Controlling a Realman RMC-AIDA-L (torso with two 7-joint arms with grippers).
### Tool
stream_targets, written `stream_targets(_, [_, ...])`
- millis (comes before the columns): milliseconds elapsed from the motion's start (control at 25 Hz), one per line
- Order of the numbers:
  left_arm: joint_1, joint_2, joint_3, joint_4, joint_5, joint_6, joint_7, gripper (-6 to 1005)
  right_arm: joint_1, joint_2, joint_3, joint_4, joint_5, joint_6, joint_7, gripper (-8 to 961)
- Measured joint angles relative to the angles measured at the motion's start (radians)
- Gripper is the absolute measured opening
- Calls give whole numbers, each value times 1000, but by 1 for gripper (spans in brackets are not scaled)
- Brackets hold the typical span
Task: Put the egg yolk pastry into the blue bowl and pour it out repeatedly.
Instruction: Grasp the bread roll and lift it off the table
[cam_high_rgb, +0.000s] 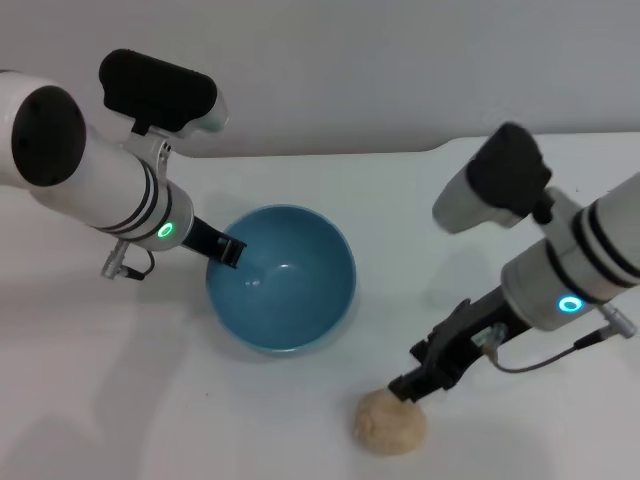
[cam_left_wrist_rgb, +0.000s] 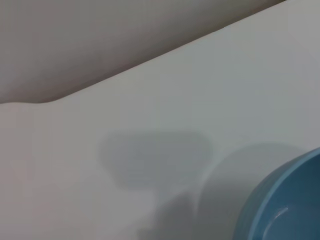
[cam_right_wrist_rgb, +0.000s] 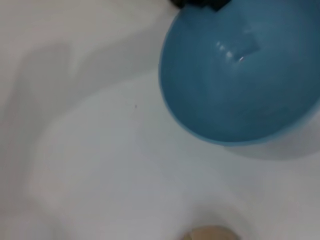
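Observation:
The blue bowl (cam_high_rgb: 282, 290) sits mid-table, empty, with its opening tipped slightly toward the front right. My left gripper (cam_high_rgb: 226, 249) is shut on the bowl's left rim, and it shows as a dark shape at that rim in the right wrist view, left gripper (cam_right_wrist_rgb: 200, 3). The egg yolk pastry (cam_high_rgb: 390, 421) lies on the table in front of the bowl and to its right. My right gripper (cam_high_rgb: 411, 385) hangs just above the pastry's upper right edge, touching or nearly so. The bowl (cam_right_wrist_rgb: 240, 85) and a sliver of pastry (cam_right_wrist_rgb: 210, 233) show in the right wrist view, and the bowl's outer wall (cam_left_wrist_rgb: 285, 210) in the left wrist view.
The white table (cam_high_rgb: 150, 400) ends at a back edge against a grey wall (cam_high_rgb: 350, 70). A loose cable (cam_high_rgb: 540, 358) hangs under the right wrist.

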Motion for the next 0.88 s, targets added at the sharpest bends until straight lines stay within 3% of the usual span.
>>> stream_targets(560, [-141,2,-1,24,8,-161,10,3,35,3,-74,72,4,8,24,527])
stream_targets(880, [-181,-2,6,26,47,-225,8,3,46,5,-140,115,6,50,26,516])
